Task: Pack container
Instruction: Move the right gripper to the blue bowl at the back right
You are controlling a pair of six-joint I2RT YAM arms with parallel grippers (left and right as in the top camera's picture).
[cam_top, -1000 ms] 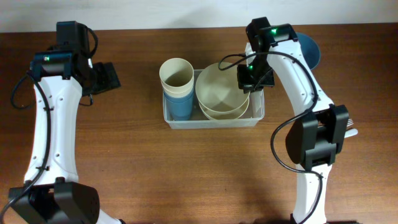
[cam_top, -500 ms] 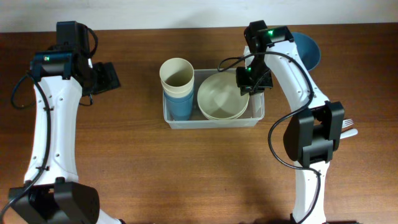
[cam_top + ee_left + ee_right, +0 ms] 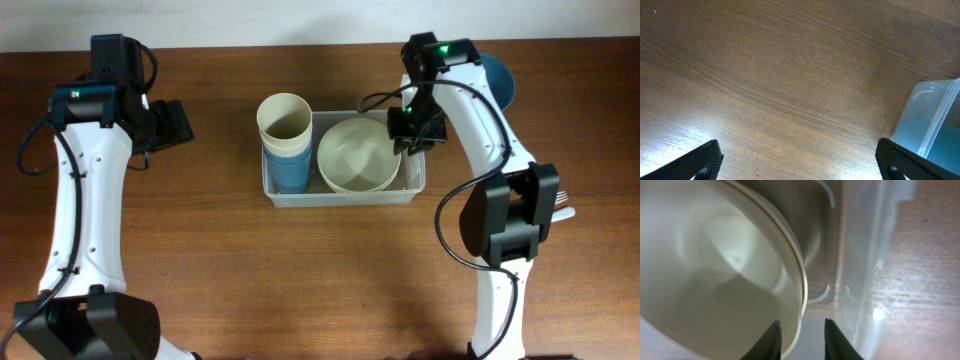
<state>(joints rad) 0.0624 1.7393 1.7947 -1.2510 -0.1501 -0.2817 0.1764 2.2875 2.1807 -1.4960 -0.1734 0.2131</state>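
Overhead only: this view is showing the whole layout, which neither wrist view is giving.
Container: the container (image 3: 345,198) is lying at the middle of the table (image 3: 220,260), its long side running left to right.
Contents: a stack of cups (image 3: 285,135), a cream one on top of blue ones, is standing in the left end, and a cream bowl (image 3: 357,157) is sitting in the right end.
Outside the container: a blue bowl (image 3: 498,82) is resting on the table behind the right arm. A fork (image 3: 563,208) is lying near the right edge, partly hidden by that arm.
Left wrist only: this view is showing bare wood grain and one rounded corner of the container at the right edge of the picture.
Left fingers: the left fingers (image 3: 702,160) are standing spread wide over the table, grasping nothing and touching nothing, well apart from the container corner.
Right wrist only: this close view is showing the cream bowl's rim curving beside the clear container wall, with table wood showing through the plastic.
Right fingers: the right fingers (image 3: 774,341) are hanging only narrowly parted, one tip inside the bowl and one outside. The rim is running between them with a slim gap showing, so they are released rather than pinching it.
Right arm, overhead: it is reaching over the container's right end, above the bowl's right edge.
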